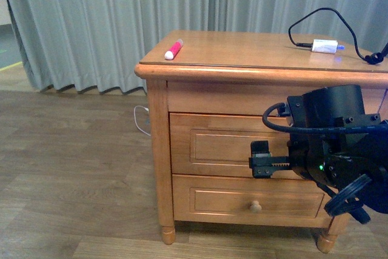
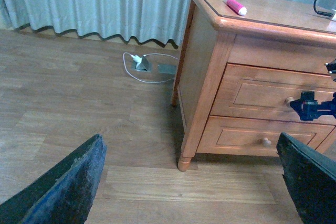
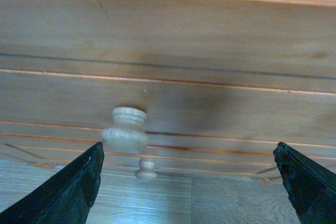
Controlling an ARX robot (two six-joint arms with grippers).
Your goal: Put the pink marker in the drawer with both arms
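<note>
The pink marker (image 1: 173, 50) lies on the nightstand's top near its front left corner; it also shows in the left wrist view (image 2: 234, 4). The upper drawer (image 1: 218, 144) is closed. My right gripper (image 1: 257, 159) is open in front of the drawer. In the right wrist view the drawer's knob (image 3: 126, 128) sits close ahead, nearer one finger, between the spread fingers (image 3: 68, 192). My left gripper (image 2: 191, 192) is open and empty, high above the floor, off the nightstand's left front corner. The left arm is out of the front view.
A white charger plug (image 1: 324, 45) with a black cable (image 1: 321, 13) lies at the top's back right. The lower drawer (image 1: 242, 201) is closed, its knob (image 3: 146, 169) below. A white cable (image 2: 144, 66) lies on the floor by the grey curtain (image 1: 91, 22).
</note>
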